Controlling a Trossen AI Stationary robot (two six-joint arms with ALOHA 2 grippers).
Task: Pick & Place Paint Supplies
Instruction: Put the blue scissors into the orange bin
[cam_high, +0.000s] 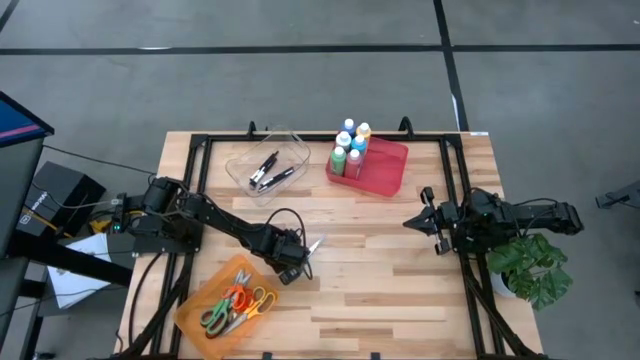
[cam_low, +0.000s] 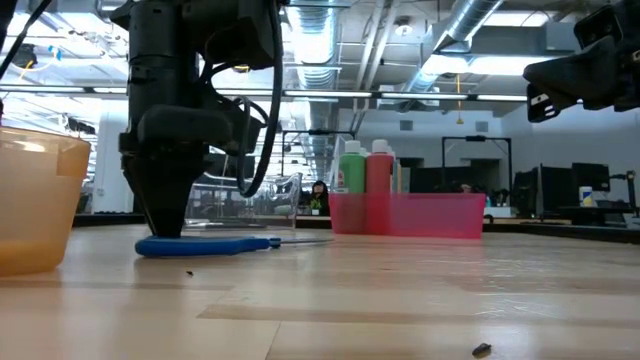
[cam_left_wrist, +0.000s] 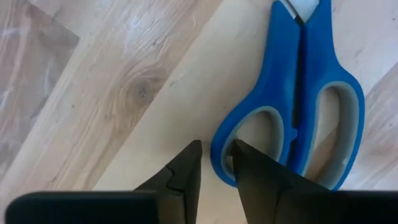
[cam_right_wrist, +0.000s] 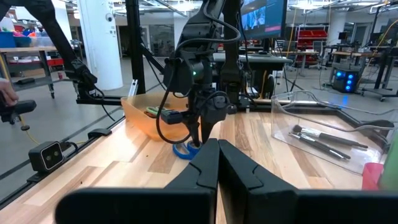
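Observation:
Blue scissors (cam_left_wrist: 311, 93) lie flat on the table, blades (cam_high: 314, 244) pointing toward the far right. My left gripper (cam_left_wrist: 216, 144) points down at their handle end, open by a narrow gap astride the rim of one handle loop (cam_left_wrist: 219, 155). Several paint bottles (cam_high: 350, 145) with white caps stand upright in a red tray (cam_high: 388, 170) at the far middle. My right gripper (cam_high: 415, 222) hangs shut and level at the right side, away from everything. My left gripper comes from above with one finger (cam_left_wrist: 258, 171) inside a handle loop of the scissors and the other finger (cam_left_wrist: 186, 168) outside it. A strip of table shows between the outer finger and the loop's rim (cam_left_wrist: 214, 163). Whether either finger touches the rim I cannot tell. The scissors lie flat.
An orange bin (cam_high: 205, 312) with several coloured-handled scissors stands at the near left, just beside my left gripper. A clear container (cam_high: 268, 165) with brushes sits at the far left of the middle. A potted plant (cam_high: 530, 265) stands at the right edge.

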